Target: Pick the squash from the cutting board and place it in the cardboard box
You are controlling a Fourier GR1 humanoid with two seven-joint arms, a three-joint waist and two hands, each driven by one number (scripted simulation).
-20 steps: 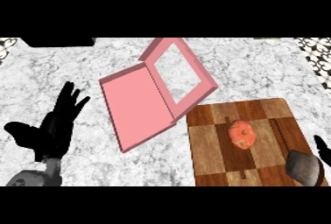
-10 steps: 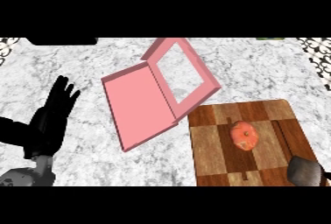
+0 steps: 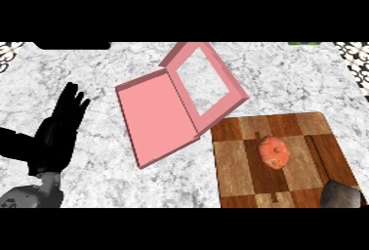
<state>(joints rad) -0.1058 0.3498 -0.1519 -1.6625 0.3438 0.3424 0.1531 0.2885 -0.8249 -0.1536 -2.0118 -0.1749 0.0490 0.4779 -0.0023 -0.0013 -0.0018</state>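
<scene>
Head view: the squash [image 3: 274, 152] lies on the cutting board [image 3: 238, 171] at lower right. The pink cardboard box [image 3: 160, 117] sits open at centre on the marble worktop [image 3: 93, 78]. The left hand [image 3: 61, 124] rests at left, fingers straight. What may be the right forearm shows at the bottom right corner; its hand is out of view.

A white marble counter [image 3: 101, 185], veined in grey, fills the view. A dark patch [image 3: 72, 45] sits at its far edge, a patterned black-and-white strip [image 3: 357, 63] runs down the right side, and a green sliver [image 3: 306, 43] shows top right.
</scene>
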